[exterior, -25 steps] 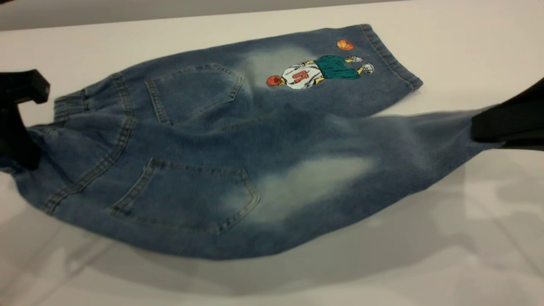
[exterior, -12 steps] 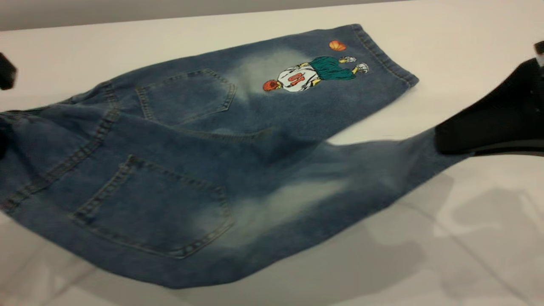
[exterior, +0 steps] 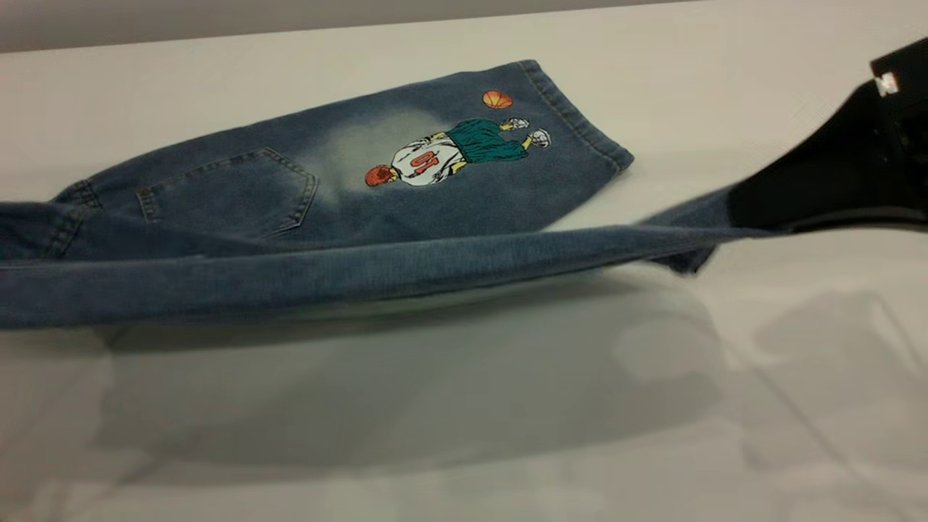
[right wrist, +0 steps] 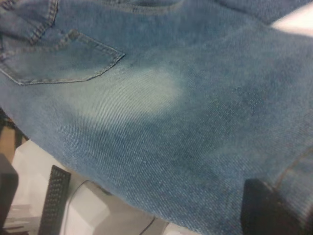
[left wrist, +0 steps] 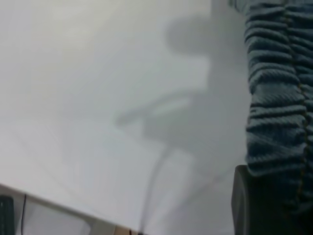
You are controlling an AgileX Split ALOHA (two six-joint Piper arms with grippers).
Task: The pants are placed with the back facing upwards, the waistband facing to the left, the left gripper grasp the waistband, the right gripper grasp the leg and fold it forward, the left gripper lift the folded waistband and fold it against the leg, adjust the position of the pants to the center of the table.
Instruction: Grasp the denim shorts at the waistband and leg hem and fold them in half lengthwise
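The pants (exterior: pixel 239 196) are blue denim shorts. Their printed leg (exterior: pixel 464 145) and one back pocket (exterior: pixel 232 192) lie flat on the table (exterior: pixel 507 406). The near half is lifted off the table and stretched taut as an edge-on band (exterior: pixel 362 272). My right gripper (exterior: pixel 739 210) is shut on the end of the leg at the right. In the right wrist view the leg's pale oval (right wrist: pixel 132 93) shows beside my right gripper (right wrist: pixel 279 205). In the left wrist view the ruched waistband (left wrist: pixel 276 98) runs into my left gripper (left wrist: pixel 274 200). The left gripper is outside the exterior view.
The lifted denim casts a broad shadow (exterior: pixel 406 391) on the near tabletop. Beyond the table's edge, the right wrist view shows a black keyboard-like object (right wrist: pixel 54 200) and a cable (right wrist: pixel 78 196) lower down.
Both grippers have raised the near half of the shorts, so the near pocket and pale oval now show edge-on. The printed leg slid left. The left gripper left the exterior view.
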